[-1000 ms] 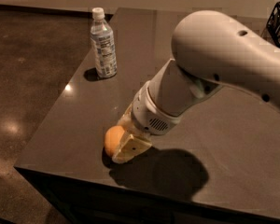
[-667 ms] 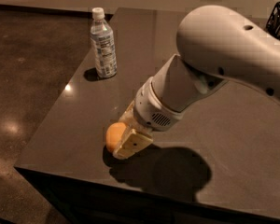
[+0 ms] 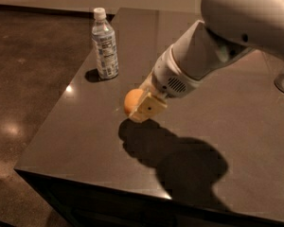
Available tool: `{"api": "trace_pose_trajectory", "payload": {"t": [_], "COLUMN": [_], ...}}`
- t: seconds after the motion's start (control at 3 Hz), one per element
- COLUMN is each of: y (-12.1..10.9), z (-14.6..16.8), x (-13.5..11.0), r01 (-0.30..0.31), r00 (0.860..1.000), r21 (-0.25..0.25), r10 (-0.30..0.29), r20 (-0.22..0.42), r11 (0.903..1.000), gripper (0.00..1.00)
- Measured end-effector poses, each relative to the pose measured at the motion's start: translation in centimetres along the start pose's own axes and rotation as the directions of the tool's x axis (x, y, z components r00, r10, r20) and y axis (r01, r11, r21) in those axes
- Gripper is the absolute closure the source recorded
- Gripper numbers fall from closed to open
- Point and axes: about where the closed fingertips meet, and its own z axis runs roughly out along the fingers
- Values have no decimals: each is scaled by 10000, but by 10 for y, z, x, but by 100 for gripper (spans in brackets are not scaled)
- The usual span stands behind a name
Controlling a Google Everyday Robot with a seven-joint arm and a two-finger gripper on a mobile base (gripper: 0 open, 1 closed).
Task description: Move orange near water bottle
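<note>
Orange (image 3: 130, 101) is clamped in the closed gripper (image 3: 138, 106) low over the table (image 3: 75, 141), near but short of the water bottle (image 3: 105, 46); risks: smooth round skin slipping out and rolling away, or an overshoot toppling the upright bottle.

The hand (image 3: 136, 110) has carried the orange (image 3: 131, 101) nearer the water bottle (image 3: 105, 46).

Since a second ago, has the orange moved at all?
Yes. Held in the gripper, the orange has shifted toward the far end of the table, closer to the water bottle, which stayed put.
</note>
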Motion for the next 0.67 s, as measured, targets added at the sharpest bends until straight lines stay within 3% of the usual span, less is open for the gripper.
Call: {"api": "trace_pose_trajectory", "payload": {"t": [0.33,0.67], "y": [-55,-100], "z": [-21,-29], "x": [3,14], "r01": [-770,-1485], "r00": [9969,9878], "r21": [1289,2079], "r10": [780,1548], "r20": [-31,-142], "r11": [9887,9668], "gripper": [100,100]}}
